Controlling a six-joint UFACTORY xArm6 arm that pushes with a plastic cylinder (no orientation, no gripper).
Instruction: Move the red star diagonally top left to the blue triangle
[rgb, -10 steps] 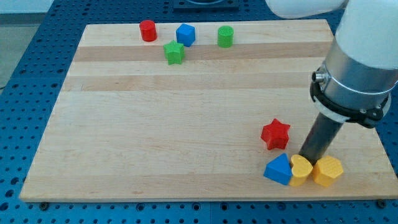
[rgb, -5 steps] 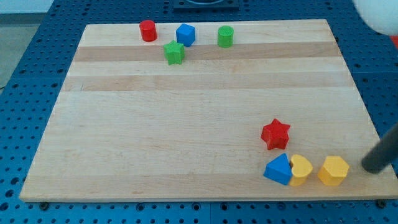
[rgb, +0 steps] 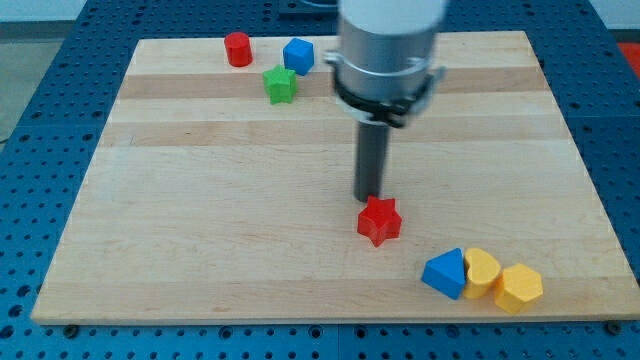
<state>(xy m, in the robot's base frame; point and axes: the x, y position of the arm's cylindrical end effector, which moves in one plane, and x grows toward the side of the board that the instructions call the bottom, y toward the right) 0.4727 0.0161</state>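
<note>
The red star lies on the wooden board, right of centre and nearer the bottom edge than the top. My tip stands just above it toward the board's top edge, at the star's upper left points; whether the two touch cannot be made out. The rod is bare and holds nothing, having no jaws to open or close.

The arm's wide grey body covers part of the board's top edge, so anything behind it is hidden, and the arm itself is cut off at the view's top.

The blue triangle sits down and to the right of the star, near the bottom right corner, apart from it. Pressed against its right side is a yellow heart-like block, and a yellow hexagon-like block touches that one.

Near the top edge, toward the left, a red cylinder, a blue block and a green star form a loose cluster.
</note>
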